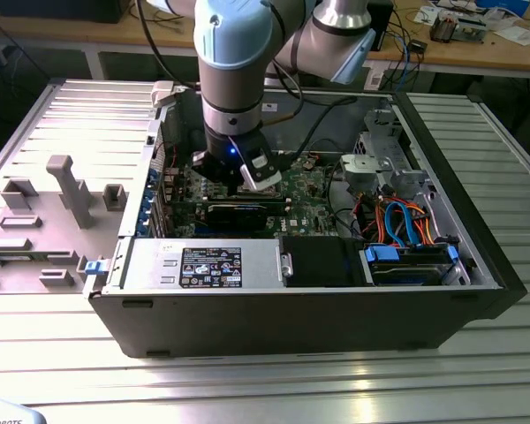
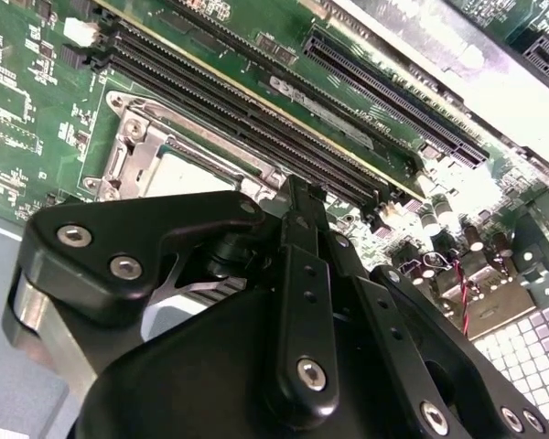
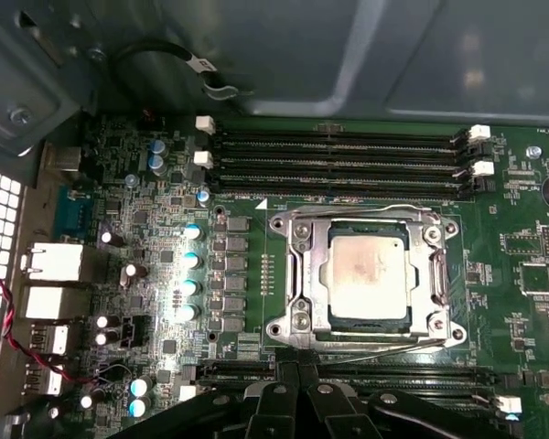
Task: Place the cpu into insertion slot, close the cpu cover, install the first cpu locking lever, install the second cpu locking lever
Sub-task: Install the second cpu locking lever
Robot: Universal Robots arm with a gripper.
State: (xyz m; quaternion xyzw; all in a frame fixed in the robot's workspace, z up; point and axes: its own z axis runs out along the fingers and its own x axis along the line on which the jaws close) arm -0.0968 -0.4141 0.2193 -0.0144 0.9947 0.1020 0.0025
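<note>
Ribbed metal counter (image 1: 62, 344) carries an open black computer case (image 1: 477, 291). Inside, the green motherboard (image 3: 522, 238) lies flat. The gripper (image 1: 247, 181) hangs low over it, holding nothing; its fingers are shut. The thin silvery cpu cover (image 3: 306, 274) frames the socket, and the matte grey square cpu (image 3: 366, 273) sits inside it.

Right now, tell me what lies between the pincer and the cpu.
In the first wrist view, the pincer sits apart from the cpu. Between them lie the cpu cover frame's near edge and a thin lever wire.
</note>
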